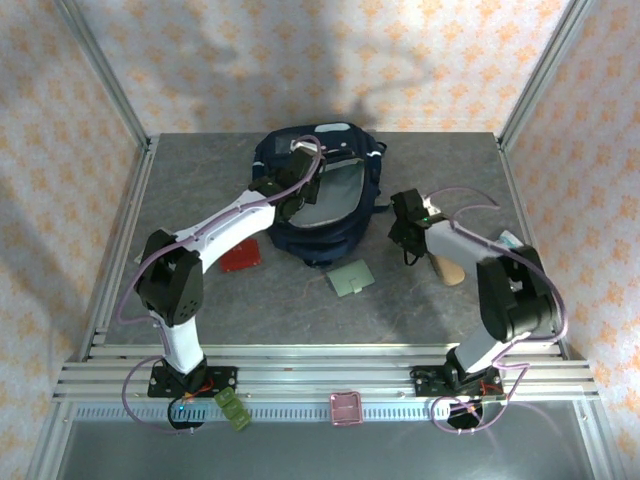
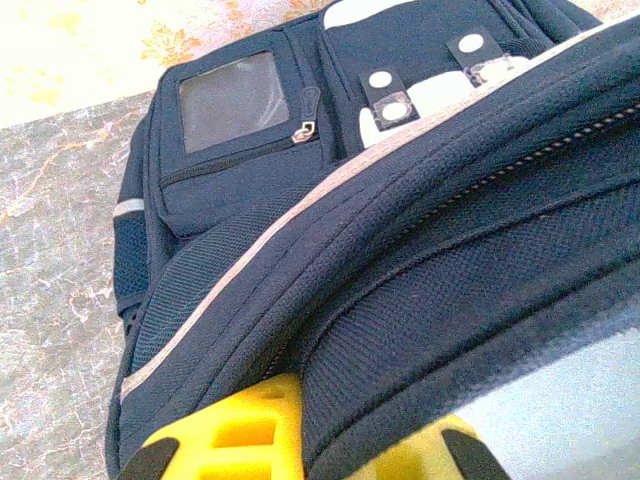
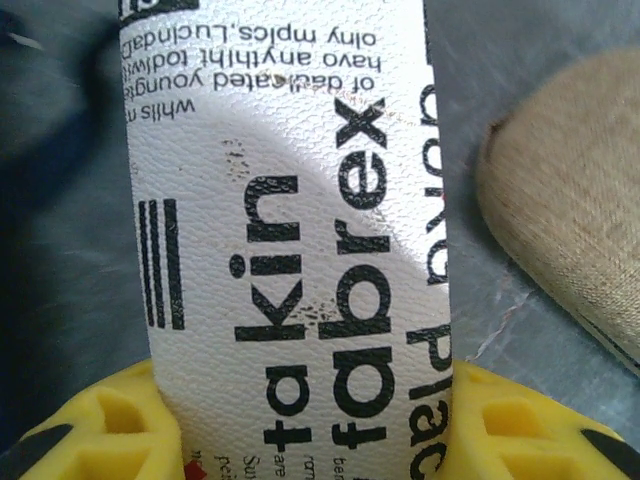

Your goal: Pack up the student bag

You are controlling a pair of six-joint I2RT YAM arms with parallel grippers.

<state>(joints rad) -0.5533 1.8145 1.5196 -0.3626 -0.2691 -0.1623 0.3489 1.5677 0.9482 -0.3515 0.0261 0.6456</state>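
Grey marbled bench, floral walls; my left claw pinched the woven student bag, my right claw a pebbled white packet.

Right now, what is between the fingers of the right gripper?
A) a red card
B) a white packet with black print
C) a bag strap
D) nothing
B: the right wrist view shows the white packet with black print between the yellow fingers of the right gripper.

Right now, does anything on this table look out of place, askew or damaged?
Nothing looks spilled or damaged. One oddity: a green item and a pink item lie on the front rail, off the table where the student bag sits.
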